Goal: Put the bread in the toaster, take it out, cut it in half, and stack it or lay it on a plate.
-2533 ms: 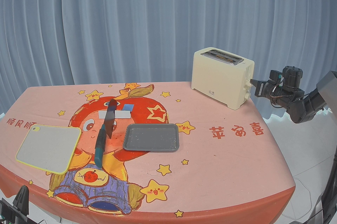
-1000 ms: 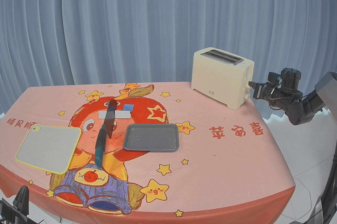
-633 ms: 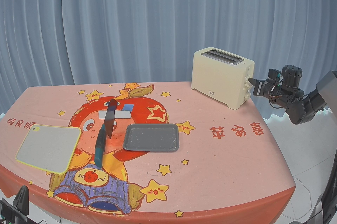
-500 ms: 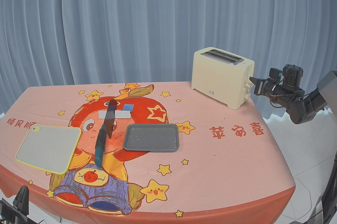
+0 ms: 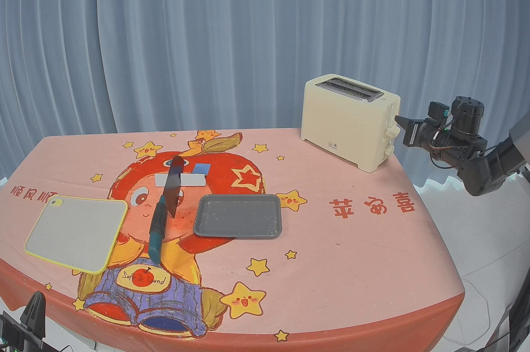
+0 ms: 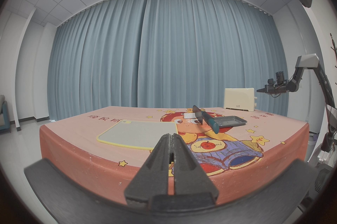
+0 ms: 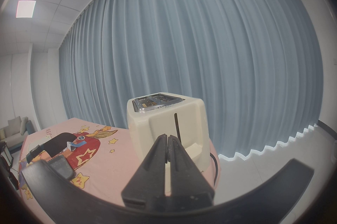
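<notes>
Both jaws closed; right jaws point at the toaster's lever end, just apart.
Right wrist view faces that end: dark lever slot, cord dropping past the bench edge; bread in the top slots cannot be told. Head view adds the gap and the toaster on the far right corner. The left jaws sit low before the near edge. Bare bench separates plate and toaster.
</notes>
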You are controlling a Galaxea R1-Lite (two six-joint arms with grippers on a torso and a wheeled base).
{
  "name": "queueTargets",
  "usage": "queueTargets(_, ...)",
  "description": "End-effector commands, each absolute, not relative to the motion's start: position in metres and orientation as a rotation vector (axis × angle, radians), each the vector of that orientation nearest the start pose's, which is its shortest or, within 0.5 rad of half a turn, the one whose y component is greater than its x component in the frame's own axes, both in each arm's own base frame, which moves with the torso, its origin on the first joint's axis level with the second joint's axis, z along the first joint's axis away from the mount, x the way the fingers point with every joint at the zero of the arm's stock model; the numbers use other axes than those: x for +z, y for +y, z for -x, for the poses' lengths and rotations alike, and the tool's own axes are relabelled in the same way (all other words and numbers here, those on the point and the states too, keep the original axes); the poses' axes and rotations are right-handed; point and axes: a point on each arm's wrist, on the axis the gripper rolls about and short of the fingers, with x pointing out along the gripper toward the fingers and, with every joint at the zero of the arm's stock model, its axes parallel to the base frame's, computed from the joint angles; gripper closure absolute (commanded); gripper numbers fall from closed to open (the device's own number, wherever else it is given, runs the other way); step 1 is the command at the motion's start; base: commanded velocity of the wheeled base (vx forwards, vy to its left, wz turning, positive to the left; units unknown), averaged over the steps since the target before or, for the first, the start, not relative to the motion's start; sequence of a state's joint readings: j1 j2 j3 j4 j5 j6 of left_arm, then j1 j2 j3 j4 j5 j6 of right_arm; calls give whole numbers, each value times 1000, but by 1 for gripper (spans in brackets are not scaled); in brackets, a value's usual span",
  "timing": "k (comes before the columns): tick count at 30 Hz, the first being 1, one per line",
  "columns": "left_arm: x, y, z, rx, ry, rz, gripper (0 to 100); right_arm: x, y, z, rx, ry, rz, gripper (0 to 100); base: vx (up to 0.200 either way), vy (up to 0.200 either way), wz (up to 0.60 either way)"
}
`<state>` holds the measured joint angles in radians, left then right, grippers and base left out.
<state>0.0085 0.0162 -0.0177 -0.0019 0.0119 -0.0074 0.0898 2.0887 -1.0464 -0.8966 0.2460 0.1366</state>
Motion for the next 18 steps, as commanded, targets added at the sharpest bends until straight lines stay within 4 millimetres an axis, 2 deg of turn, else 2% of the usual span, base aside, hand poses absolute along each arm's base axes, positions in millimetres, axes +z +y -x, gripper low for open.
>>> queueTargets(1,76,0,23,21,-3,8,100,162,39,-371,325,123,-146,100,0,0,0)
queueTargets(2,76,0,23,21,-3,8,100,167,38,-360,325,120,-146,100,0,0,0)
queueTargets(4,76,0,23,21,-3,8,100,167,38,-359,325,120,-146,100,0,0,0)
queueTargets(5,76,0,23,20,-3,8,100,178,39,-336,334,109,-143,100,0,0,0)
queueTargets(6,76,0,23,20,-3,8,100,183,39,-325,341,101,-143,100,0,0,0)
queueTargets(11,76,0,23,21,-3,8,100,197,34,-298,315,67,-143,100,0,0,0)
queueTargets(18,76,0,23,20,-2,8,100,194,14,-265,239,81,-158,100,0,0,0)
